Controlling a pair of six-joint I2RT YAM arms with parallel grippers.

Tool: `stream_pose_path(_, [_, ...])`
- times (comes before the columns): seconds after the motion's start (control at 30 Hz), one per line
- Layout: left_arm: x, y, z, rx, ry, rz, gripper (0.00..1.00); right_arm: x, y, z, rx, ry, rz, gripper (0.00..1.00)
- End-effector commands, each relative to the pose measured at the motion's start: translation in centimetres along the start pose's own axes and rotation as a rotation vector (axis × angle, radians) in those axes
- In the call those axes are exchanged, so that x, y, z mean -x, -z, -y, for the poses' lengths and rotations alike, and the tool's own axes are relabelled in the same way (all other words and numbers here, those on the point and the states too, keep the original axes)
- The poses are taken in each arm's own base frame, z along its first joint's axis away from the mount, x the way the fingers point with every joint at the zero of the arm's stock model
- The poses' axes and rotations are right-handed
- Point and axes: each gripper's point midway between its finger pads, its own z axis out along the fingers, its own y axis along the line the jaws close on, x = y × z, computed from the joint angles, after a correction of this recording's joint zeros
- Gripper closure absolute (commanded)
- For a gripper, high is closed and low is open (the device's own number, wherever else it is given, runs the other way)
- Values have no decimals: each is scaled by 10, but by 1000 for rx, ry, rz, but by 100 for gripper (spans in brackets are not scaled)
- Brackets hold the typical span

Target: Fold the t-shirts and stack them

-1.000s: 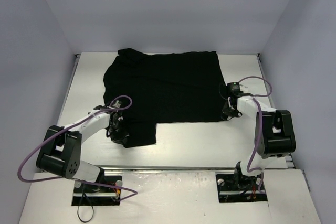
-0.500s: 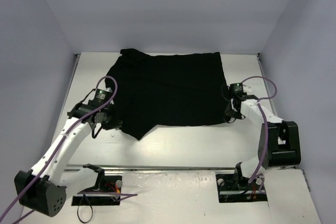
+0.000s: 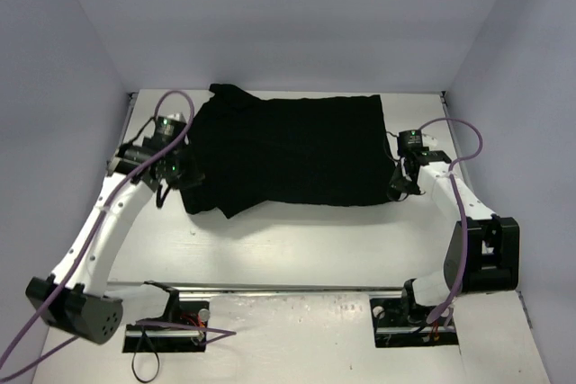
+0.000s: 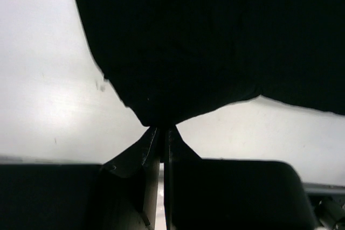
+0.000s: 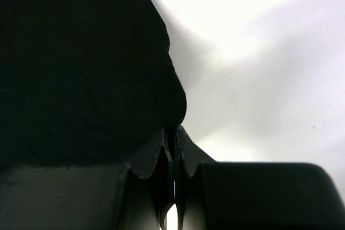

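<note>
Black t-shirt (image 3: 297, 150) now lies shorter, its near hem carried farther back.

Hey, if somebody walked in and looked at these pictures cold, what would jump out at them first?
A big black t-shirt lies spread over the far half of the white table. Next come the two white arms flanking it: the left gripper is shut on the shirt's near left corner, and the right gripper is shut on its right edge.
</note>
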Motion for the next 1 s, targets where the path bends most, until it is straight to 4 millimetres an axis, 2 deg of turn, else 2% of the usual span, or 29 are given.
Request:
stream_pose_path(0.0, [75, 8, 15, 7, -102, 179, 100, 20, 4, -3, -11, 13, 10, 100])
stream_pose_path(0.1, [102, -10, 30, 3, -145, 177, 100, 29, 0, -12, 2, 25, 2, 100])
stream_pose_path(0.17, [110, -26, 36, 1, -183, 151, 100, 35, -3, -16, 6, 33, -3, 100])
stream_pose_path(0.23, [124, -30, 45, -7, -221, 167, 100, 41, -5, -20, 7, 34, 3, 100])
stream_pose_path(0.27, [124, -40, 45, 0, -225, 151, 100, 44, -7, -21, 7, 35, 3, 100])
stream_pose_path(0.3, [137, -41, 52, -11, -260, 168, 100, 48, -9, -24, 6, 38, 4, 100])
stream_pose_path(0.43, [157, -59, 63, -9, -327, 172, 100, 53, -23, -33, 7, 64, -23, 100])
stream_pose_path(0.5, [169, -56, 70, -21, -348, 198, 100, 61, -26, -37, 10, 67, -16, 100])
stream_pose_path(0.67, [173, -62, 72, -16, -371, 197, 100, 80, -31, -47, 16, 76, 0, 100])
stream_pose_path(0.87, [159, -74, 47, 57, -348, 155, 100, 98, -43, -59, 16, 77, 11, 100])
stream_pose_path(0.97, [160, -83, 38, 71, -315, 152, 100, 106, -49, -63, 8, 74, 19, 100])
